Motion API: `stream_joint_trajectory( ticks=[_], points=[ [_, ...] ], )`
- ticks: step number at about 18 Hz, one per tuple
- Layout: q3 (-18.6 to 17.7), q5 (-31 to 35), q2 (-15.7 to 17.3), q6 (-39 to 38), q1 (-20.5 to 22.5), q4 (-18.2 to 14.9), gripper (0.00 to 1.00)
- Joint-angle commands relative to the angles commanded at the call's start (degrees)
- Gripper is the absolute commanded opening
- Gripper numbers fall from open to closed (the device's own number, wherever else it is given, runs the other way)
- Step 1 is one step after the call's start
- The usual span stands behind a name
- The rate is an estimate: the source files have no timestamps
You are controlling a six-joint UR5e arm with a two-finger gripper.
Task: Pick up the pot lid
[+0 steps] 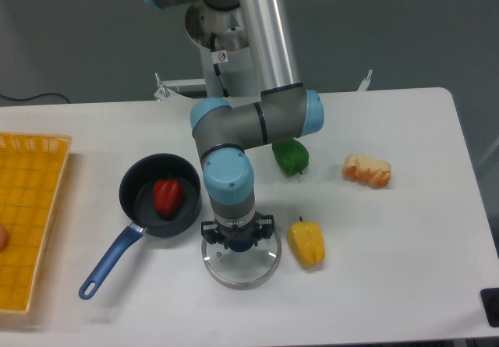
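The pot lid [242,274] is a round clear disc with a thin rim and a dark blue knob, at the front centre of the table. Over its back half hangs my gripper [238,233], pointing down, with its fingertips shut on the knob. The gripper body hides the back part of the lid. The lid looks level, and its rim seems slightly off the table.
Left of the gripper lies a black pan [137,195] with a blue handle and a red pepper [167,198] inside. A yellow vegetable [307,245] is close to the lid's right; a green pepper [291,157] and bread [366,171] lie behind. A yellow crate [48,207] stands far left.
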Motion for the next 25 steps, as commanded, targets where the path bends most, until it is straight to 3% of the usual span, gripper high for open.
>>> stream_joint_trajectory(
  ticks=[5, 10, 14, 19, 25],
  points=[
    [0.8, 0.1, 0.0, 1.6, 0.0, -1.0, 0.6],
    [1.3, 0.2, 1.1, 6.7, 0.0, -4.9, 0.57],
    [2.2, 0.2, 1.2, 7.6, 0.0, -6.0, 0.57],
    [4.6, 2.6, 1.3, 9.0, -0.1, -10.9, 0.57],
    [4.7, 2.5, 3.9, 17.1, 0.0, -12.0, 0.57]
  ],
)
